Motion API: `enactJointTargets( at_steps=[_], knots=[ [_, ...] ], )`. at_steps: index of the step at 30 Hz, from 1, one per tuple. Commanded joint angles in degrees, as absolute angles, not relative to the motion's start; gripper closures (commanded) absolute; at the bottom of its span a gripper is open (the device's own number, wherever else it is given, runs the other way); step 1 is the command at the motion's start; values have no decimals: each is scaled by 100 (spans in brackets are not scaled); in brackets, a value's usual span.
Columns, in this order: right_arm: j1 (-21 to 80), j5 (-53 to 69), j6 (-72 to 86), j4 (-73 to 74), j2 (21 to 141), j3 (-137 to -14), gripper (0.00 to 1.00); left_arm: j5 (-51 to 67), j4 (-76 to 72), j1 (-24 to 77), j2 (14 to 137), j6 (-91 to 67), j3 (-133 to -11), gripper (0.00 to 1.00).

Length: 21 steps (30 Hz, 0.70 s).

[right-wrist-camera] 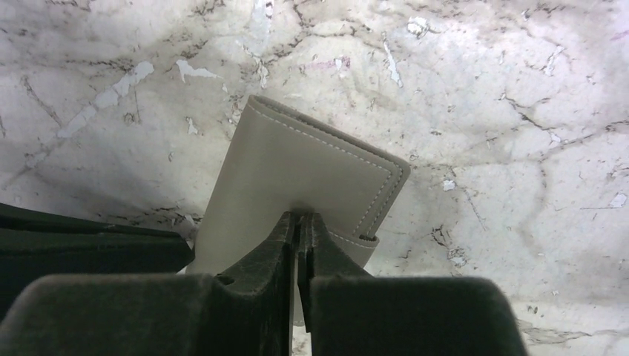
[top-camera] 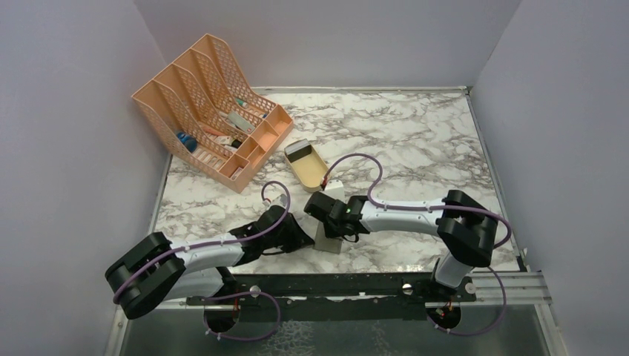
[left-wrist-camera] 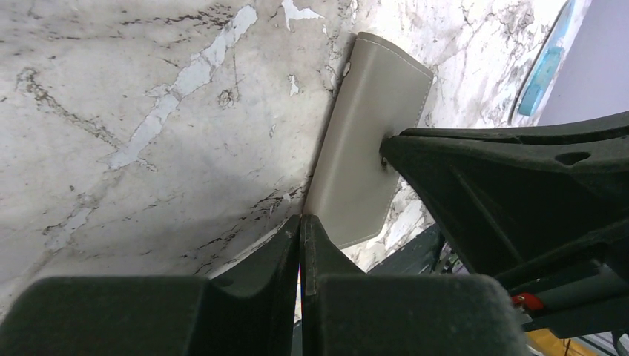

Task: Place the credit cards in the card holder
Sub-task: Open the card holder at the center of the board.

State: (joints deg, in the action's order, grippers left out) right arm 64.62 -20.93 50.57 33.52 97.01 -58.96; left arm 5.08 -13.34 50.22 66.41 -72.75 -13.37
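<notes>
Touching one card holder (right-wrist-camera: 297,170): left end effector (left-wrist-camera: 301,222), right end effector (right-wrist-camera: 299,219), closed.

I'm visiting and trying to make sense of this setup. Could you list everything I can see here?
table: one, white marble with dark veins, under everything.
file rack: one, peach mesh, far left corner.
small items: several, mixed colours, inside the file rack.
tray: one, tan oval, right of the file rack; a pale thing inside, too small to identify.
card holder: one, grey, near middle of the table's front edge.
left gripper: one, black, shut, tips at the card holder's corner.
right gripper: one, black, shut on the card holder's face.
</notes>
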Motion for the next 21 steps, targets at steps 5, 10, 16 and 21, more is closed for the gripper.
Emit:
enactJointTargets(
  at_steps=[5,10,16,21],
  knots=[
    [6491,-2360,4843,3296,9358,-5644,99,354,-1123,5005,6518,-7330,-1297,93],
    [6495,-2125,4567,2806,9029,-5486,99,318,-918,5004,6422,-7250,-1374,92],
    [6495,-1695,4490,2211,8420,-5348,99,-13,240,4964,5962,-6773,-1965,59],
    [6488,-1579,4687,1848,7801,-5208,99,-234,923,4846,5485,-6426,-2255,39]
  ],
)
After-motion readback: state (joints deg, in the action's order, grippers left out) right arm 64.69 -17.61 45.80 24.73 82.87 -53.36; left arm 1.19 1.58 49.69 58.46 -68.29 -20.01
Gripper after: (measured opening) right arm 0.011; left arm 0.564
